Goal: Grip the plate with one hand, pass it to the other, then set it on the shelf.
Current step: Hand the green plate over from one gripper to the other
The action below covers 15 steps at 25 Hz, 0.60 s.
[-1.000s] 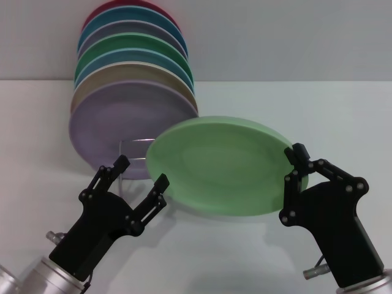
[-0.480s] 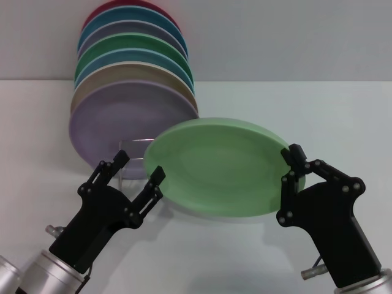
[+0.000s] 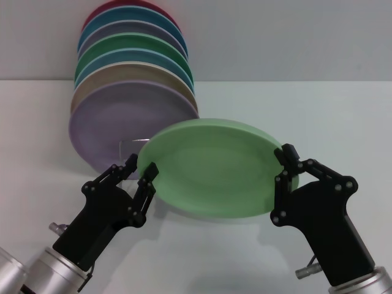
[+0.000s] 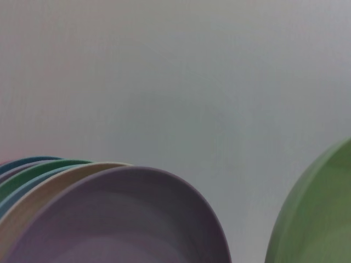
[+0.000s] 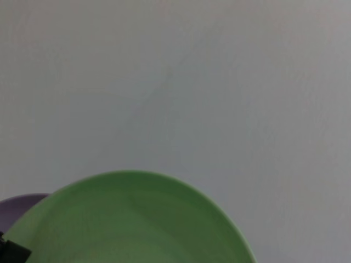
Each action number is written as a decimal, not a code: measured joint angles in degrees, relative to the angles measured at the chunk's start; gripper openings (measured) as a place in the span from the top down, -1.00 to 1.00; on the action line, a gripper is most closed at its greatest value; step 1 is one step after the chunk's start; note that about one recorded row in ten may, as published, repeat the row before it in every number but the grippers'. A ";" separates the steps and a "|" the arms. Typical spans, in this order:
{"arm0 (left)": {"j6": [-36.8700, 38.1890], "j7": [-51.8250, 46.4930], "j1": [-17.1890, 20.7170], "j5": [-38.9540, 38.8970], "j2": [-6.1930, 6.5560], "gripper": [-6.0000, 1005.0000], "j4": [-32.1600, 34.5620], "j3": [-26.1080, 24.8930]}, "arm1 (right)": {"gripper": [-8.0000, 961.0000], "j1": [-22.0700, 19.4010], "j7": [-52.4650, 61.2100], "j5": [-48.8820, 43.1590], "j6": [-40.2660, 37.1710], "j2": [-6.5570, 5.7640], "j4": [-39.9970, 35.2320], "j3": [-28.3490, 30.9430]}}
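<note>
The light mint-green plate hangs tilted above the table, held by its right rim in my right gripper, which is shut on it. My left gripper is at the plate's left rim, with one finger on each side of the edge and a narrow gap still between the jaws. The plate also shows in the left wrist view and in the right wrist view. Only a small part of the silver wire shelf shows behind the left gripper, below the lilac plate.
Several coloured plates stand on edge in a row at the back left, from the lilac one in front to a red one at the back. The lilac plate shows at the lower left of the left wrist view. The white table stretches to the right.
My left gripper has moved right to the plate's left rim, and its fingers have narrowed around it. The right gripper has shifted the plate slightly left.
</note>
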 joint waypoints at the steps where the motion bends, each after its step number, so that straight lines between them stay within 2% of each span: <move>1: -0.01 0.00 -0.01 -0.08 0.00 -0.11 0.07 0.00 | 0.91 0.11 -0.01 0.09 0.10 0.00 0.04 0.03; 6: -0.01 0.02 -0.08 -0.18 0.00 0.35 0.46 -0.08 | 0.91 0.57 -0.07 1.01 0.15 0.00 0.23 0.01; 15: -0.93 0.06 -0.81 -0.25 0.00 0.51 0.62 -0.09 | 0.90 1.13 -0.08 1.22 0.83 0.00 0.31 -0.01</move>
